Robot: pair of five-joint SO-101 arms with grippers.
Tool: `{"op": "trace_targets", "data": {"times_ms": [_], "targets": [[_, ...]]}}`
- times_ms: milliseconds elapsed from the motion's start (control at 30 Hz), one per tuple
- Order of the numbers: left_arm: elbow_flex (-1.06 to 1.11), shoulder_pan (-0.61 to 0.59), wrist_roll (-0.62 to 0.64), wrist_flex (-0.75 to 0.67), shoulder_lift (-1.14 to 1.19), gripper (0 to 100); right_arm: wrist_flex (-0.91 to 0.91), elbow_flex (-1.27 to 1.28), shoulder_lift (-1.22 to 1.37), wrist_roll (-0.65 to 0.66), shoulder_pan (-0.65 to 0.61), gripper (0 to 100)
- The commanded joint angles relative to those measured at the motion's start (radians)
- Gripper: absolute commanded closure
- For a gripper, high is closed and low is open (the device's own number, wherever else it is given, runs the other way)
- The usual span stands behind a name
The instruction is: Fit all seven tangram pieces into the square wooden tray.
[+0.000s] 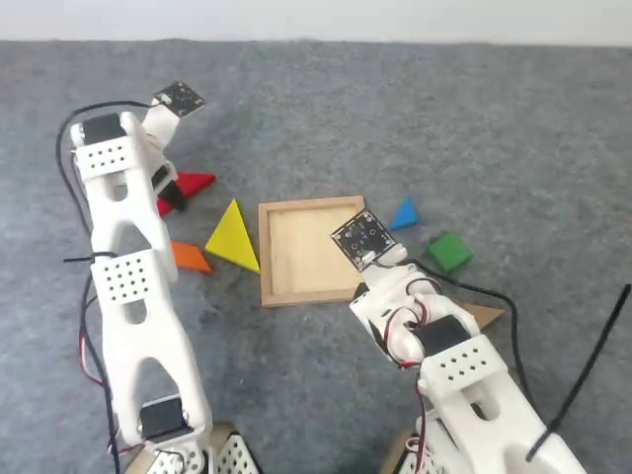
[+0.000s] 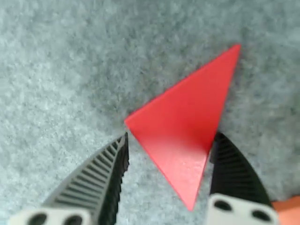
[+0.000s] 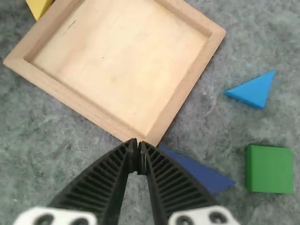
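Red triangle (image 2: 185, 126): flat on the grey carpet (image 2: 61, 61), centre frame. I judge it light, stiff, thin and slick-faced; best pinched across its edges. Left gripper (image 2: 171, 140): wide, straddling its lower corner. Right gripper (image 3: 137, 146): closed, empty, at the tray (image 3: 186, 84) corner.

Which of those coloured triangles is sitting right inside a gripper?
The red triangular piece: the open left gripper straddles it. The yellow triangle and orange piece nearby lie free on the grey carpet, with no gripper around them.
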Motion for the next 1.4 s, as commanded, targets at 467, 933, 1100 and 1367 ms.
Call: {"op": "trace_targets", "data": {"times_ms": [467, 933, 1100, 1367], "targets": [[-0.139, 0.04, -0.032, -0.002, 0.189, 71, -0.025, -0.014, 0.002, -0.002, -0.004, 98.9], [-0.137, 0.012, -0.298, 0.021, 0.29, 74, -0.027, -0.014, 0.002, -0.002, -0.004, 98.9], [-0.14, -0.005, -0.324, 0.043, 0.284, 77, -0.027, -0.014, 0.002, -0.002, -0.004, 98.9], [-0.22, -0.051, -0.261, 0.11, 0.284, 85, -0.027, -0.014, 0.002, -0.002, -0.001, 98.9]]}}
